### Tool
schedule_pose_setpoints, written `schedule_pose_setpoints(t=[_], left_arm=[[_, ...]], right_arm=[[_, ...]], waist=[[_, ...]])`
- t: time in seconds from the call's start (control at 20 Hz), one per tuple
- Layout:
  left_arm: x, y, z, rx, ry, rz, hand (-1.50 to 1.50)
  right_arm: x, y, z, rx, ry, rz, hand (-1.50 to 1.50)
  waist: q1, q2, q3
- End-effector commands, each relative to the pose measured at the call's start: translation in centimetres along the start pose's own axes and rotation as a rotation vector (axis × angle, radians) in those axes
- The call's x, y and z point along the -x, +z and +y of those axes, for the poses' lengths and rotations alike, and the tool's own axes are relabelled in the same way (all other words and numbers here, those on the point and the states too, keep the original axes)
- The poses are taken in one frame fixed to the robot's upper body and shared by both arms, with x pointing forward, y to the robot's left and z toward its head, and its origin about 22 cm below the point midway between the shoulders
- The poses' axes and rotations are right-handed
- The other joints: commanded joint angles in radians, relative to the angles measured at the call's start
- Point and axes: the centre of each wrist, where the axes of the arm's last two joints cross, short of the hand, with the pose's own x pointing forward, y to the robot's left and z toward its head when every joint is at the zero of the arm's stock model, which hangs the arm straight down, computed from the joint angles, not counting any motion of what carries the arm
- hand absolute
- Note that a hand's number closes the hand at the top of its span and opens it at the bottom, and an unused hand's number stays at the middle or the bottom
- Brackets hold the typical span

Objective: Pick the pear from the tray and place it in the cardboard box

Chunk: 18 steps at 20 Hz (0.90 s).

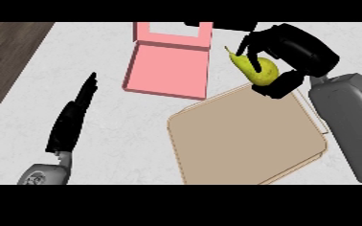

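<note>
Edges first: we've got the white counter [113,143] filling most of the frame, with a dark wood strip [17,48] cutting in at the upper left. There's plenty of bare counter through the middle, between our left hand [71,119] and the tan tray [247,139]. That left hand sits at the lower left with fingers straight, holding nothing, well apart from everything else.

The tray takes up the lower right, turned so one corner points toward the top. The pink box [168,72] is at upper centre with its lid flap open toward the top edge. Its lower right corner comes near the tray's upper edge.

Our right hand [300,50] is at the upper right, fingers and thumb curled round the pear [262,71]. It's yellow-green, stem aimed up-left, just right of the box and over the tray's top corner. The grey forearm [339,115] runs down the right edge, overlapping the tray's right side.
</note>
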Motion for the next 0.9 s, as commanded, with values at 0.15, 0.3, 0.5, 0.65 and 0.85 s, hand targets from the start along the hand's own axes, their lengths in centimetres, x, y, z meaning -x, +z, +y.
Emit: schedule_pose_setpoints(t=[0.15,0.3,0.5,0.65,0.85], left_arm=[[0.4,0.3,0.3,-0.016,-0.009,0.025,0.0],[0.4,0.2,-0.1,-0.017,-0.016,0.016,0.0],[0.7,0.3,0.6,-0.033,-0.013,0.042,0.0],[1.0,0.9,0.7,-0.067,-0.012,0.067,0.0],[0.4,1.9,1.4,-0.058,-0.004,0.061,0.0]], right_arm=[[2.8,-2.7,-4.8,0.041,-0.251,-0.303,1.5],[3.4,-4.8,-5.8,0.007,-0.305,-0.349,1.5],[1.5,-9.3,-7.1,-0.008,-0.295,-0.36,1.5],[-1.4,-13.4,-3.5,-0.06,-0.291,-0.356,1.5],[-3.6,-16.3,-1.5,-0.114,-0.271,-0.356,1.5]], waist=[[-0.026,-0.015,-0.005],[-0.028,-0.014,-0.006],[-0.042,-0.019,-0.007],[-0.076,-0.033,-0.007],[-0.074,-0.034,-0.007]])
